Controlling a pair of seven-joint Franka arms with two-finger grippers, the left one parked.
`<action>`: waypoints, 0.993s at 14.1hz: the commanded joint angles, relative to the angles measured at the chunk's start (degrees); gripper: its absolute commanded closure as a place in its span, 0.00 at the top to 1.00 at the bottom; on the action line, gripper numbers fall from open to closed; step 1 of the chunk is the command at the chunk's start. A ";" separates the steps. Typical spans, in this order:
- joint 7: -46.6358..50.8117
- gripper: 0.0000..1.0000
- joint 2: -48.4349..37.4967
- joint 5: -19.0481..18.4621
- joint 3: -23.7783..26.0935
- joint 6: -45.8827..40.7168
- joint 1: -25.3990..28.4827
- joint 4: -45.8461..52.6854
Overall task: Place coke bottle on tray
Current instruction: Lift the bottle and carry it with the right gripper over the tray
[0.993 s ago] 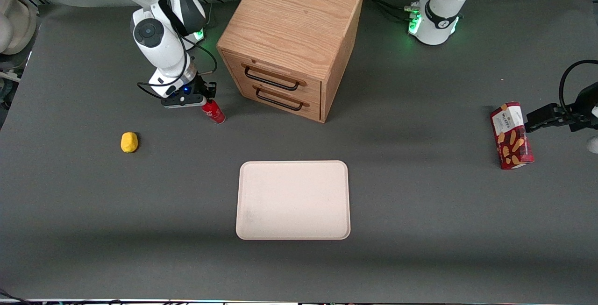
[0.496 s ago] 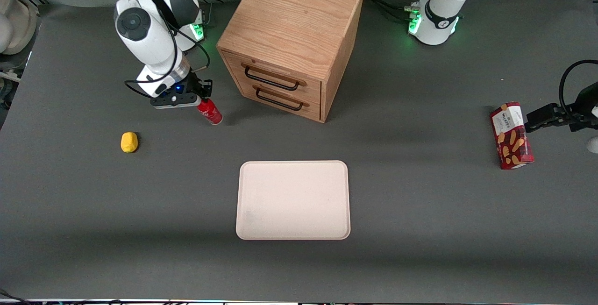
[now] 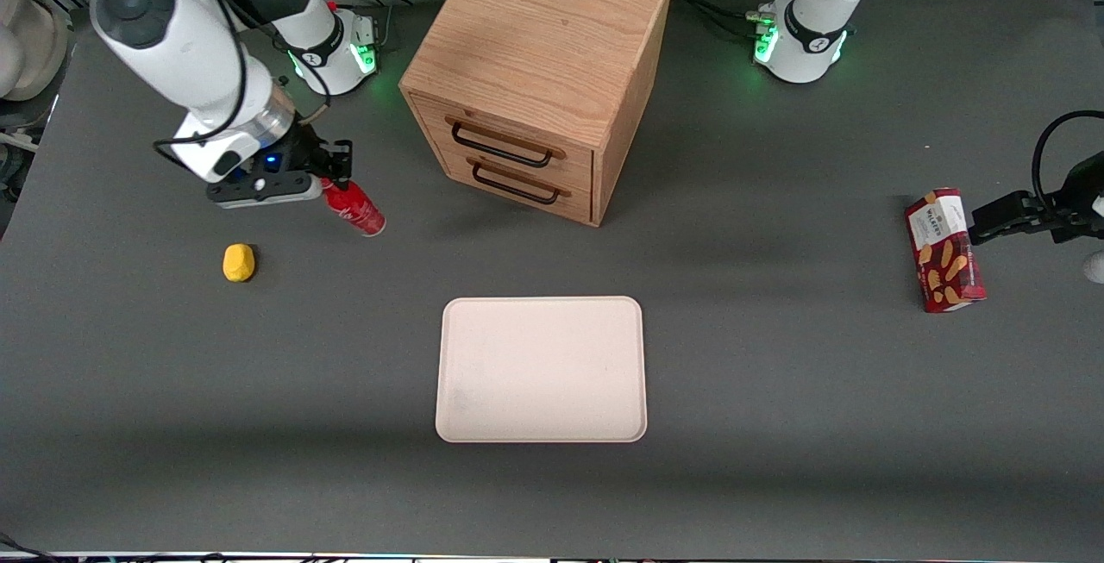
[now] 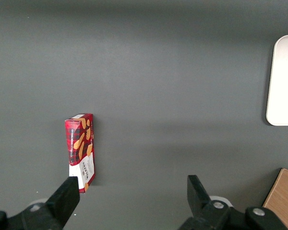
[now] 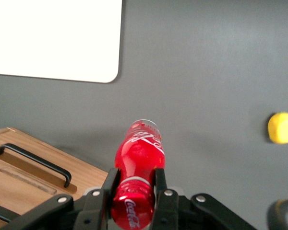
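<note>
Red Coca-Cola bottle [image 5: 139,163] in hand [image 5: 133,187]

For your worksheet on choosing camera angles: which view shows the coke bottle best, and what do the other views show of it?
The right wrist view: the coke bottle is large in it, white script readable, gripper shut on its neck. The front view shows the bottle small and tilted, lifted beside the drawer cabinet. The left wrist view shows none of it.

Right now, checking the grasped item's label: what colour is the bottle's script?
White, on the red coke bottle in the gripper; clearest in the right wrist view.

The gripper [image 3: 332,186], holding the coke bottle [image 3: 354,209], hangs above the table, well apart from the tray [image 3: 541,369].
</note>
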 commanded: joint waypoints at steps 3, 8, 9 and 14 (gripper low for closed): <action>-3.66 0.00 12.93 -2.40 -0.99 -11.84 -0.27 24.31; -4.27 0.00 25.33 -4.69 -0.55 -17.93 -0.09 43.42; -4.27 0.00 28.05 -4.69 -0.55 -17.67 -0.09 46.83; -4.01 0.00 40.80 -4.78 0.24 -8.91 0.34 56.98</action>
